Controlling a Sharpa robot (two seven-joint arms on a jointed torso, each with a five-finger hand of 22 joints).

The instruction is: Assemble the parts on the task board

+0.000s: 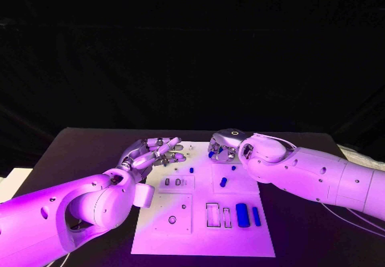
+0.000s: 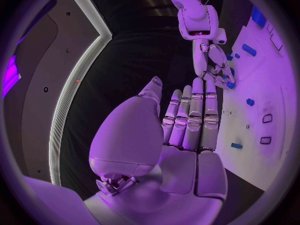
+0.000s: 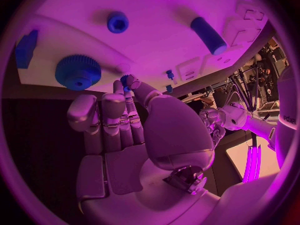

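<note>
the task board (image 1: 205,236) lies mid-table (image 1: 80,150), parts (image 1: 242,214) on its right side.

The flat black table (image 1: 96,146) spans the scene from left to right, its surface matte and dark. A black cloth backdrop (image 1: 192,67) hangs along the far edge of the table and closes off the whole far side. A pale flat object (image 1: 11,186) lies just off the near-left corner of the table; its kind cannot be determined. A thin pale cable (image 1: 353,218) runs across the near-right part of the table.
</note>
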